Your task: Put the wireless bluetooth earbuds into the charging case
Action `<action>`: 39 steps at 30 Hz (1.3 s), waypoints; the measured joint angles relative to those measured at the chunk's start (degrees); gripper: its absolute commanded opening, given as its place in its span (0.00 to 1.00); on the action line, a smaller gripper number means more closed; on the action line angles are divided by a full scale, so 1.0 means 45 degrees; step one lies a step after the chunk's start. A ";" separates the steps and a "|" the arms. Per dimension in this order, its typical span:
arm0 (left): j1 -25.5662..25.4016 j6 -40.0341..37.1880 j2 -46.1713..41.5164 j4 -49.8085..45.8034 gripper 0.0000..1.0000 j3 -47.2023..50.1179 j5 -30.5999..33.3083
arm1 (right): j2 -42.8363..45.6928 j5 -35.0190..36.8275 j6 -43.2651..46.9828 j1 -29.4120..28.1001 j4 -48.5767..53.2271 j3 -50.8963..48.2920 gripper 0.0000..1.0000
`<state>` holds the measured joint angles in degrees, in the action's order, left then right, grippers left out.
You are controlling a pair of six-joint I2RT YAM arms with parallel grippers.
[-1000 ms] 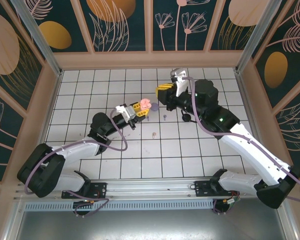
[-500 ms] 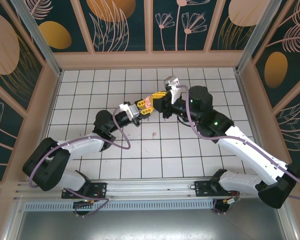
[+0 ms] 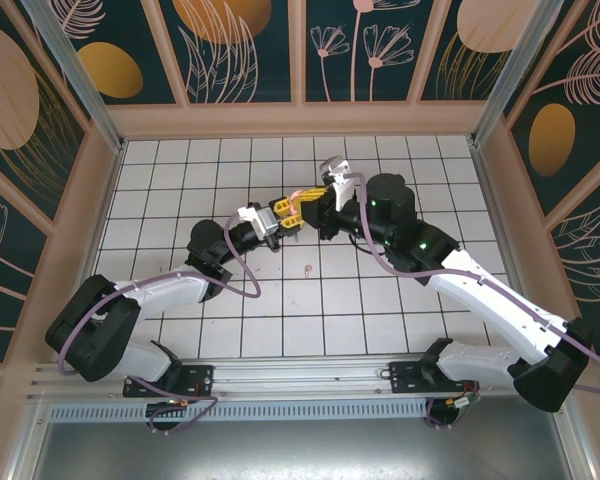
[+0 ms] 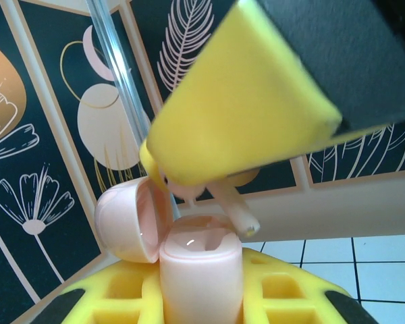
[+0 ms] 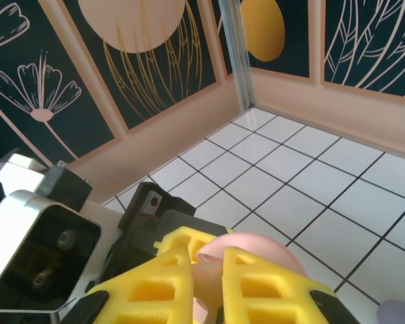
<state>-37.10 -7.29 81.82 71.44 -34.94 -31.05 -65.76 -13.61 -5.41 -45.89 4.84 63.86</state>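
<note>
Item: pale pink charging case (image 4: 202, 270), lid (image 4: 128, 223) hinged open, clamped in left claw (image 3: 290, 218); right claw (image 5: 208, 260), narrow, pinching pale pink earbud (image 4: 233, 206), stem angled just above case mouth.

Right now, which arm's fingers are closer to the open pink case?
Left. The left fingers clamp the pink case from both sides. The right fingers hang just above its open mouth, pinching a pink earbud that is not yet seated.
</note>
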 measured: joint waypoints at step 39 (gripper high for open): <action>-0.0010 0.0102 0.0024 0.0010 0.00 -0.0005 -0.0005 | 0.0296 0.0384 -0.0534 -0.0053 -0.0476 -0.0058 0.09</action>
<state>-37.15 -6.83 81.93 71.48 -34.96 -31.07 -64.42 -11.88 -7.81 -46.13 2.70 63.59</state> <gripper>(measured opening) 0.225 0.109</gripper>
